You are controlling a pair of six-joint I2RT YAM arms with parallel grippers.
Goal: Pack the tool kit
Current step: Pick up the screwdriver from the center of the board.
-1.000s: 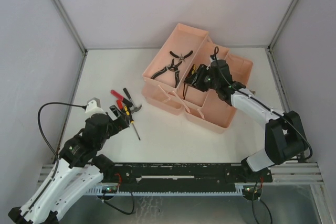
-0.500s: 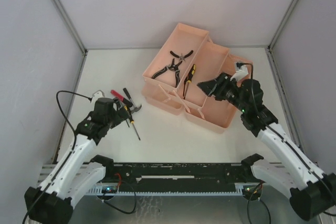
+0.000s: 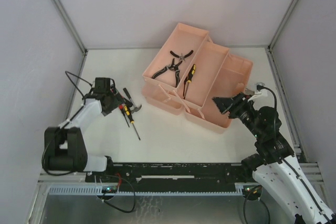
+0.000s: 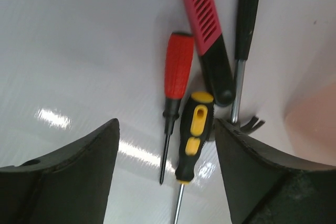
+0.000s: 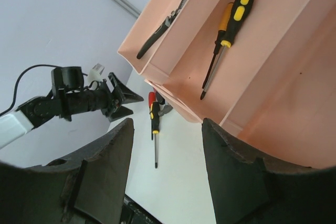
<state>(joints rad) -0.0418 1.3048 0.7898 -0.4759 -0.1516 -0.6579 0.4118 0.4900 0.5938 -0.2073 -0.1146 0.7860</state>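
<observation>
We see the left gripper [image 4: 167, 129] hanging wide open over the white table [image 3: 173, 140] with nothing in it, its jaws straddling both the red screwdriver [image 4: 178, 66] and the loose yellow-black screwdriver [image 4: 195, 129], which lie side by side and nearly touching. The main risk is that closing here would pinch both handles or roll one out. The small hammer [image 4: 244, 35] and a red-and-black handle [image 4: 207, 35], whose tool we cannot identify, lie close enough to be nudged too. The salmon-pink toolbox [image 3: 239, 69] sits well apart, with pliers [image 3: 169, 67] and the packed yellow-black screwdriver [image 5: 231, 17] in its trays. The right gripper [image 5: 167, 124], partly open and empty, hovers near its front edge and could bump the trays.
</observation>
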